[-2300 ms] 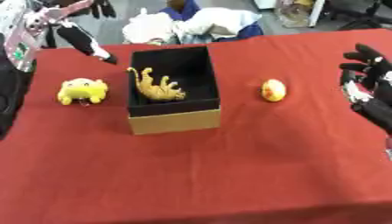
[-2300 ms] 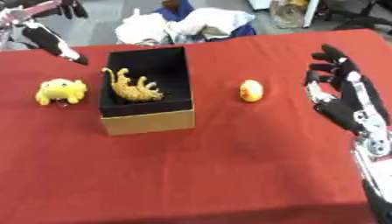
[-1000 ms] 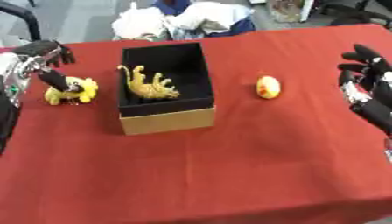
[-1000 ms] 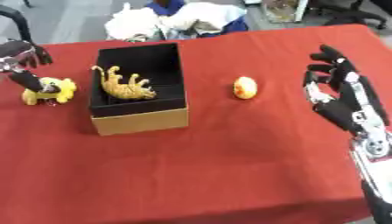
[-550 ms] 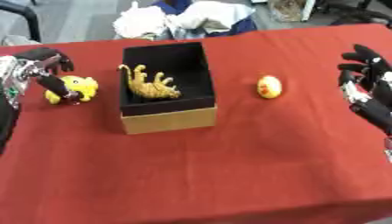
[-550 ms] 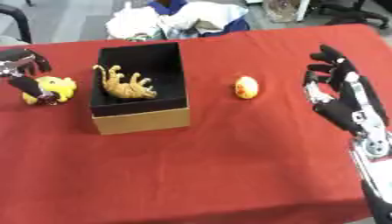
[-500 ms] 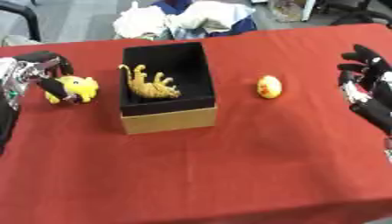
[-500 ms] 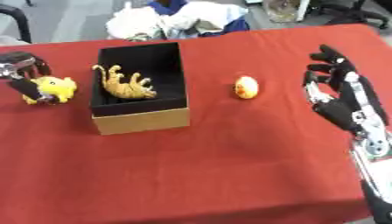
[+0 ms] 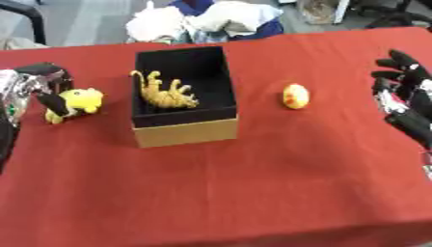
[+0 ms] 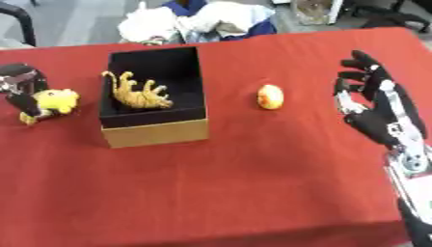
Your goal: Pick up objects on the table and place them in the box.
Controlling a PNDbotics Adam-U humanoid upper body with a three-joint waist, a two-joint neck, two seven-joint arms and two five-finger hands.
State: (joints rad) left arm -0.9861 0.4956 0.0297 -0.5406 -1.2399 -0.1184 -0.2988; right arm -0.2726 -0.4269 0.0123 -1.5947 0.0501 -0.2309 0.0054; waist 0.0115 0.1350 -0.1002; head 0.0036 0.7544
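The robot's right hand (image 10: 377,112) hangs at the right edge over the red tablecloth (image 9: 253,193), fingers straight and spread, holding nothing, much as it was a moment ago. Farther in stands the black-lined cardboard box with tan outer walls (image 9: 184,133), its long axis running near to far. A tan striped tiger figure (image 9: 165,92) lies inside on its side, legs toward the far wall, body running left to right across the box. Right of the box, apart from it, a small yellow-orange egg-shaped toy (image 9: 295,95) stands with its long axis roughly near to far. Left of the box, the left hand (image 9: 35,90) now has its dark fingers curled against the small yellow plush animal (image 9: 77,101); two seconds ago that hand was farther back, clear of the toy. Beyond the table lies a heap of white and blue cloth (image 9: 211,18).
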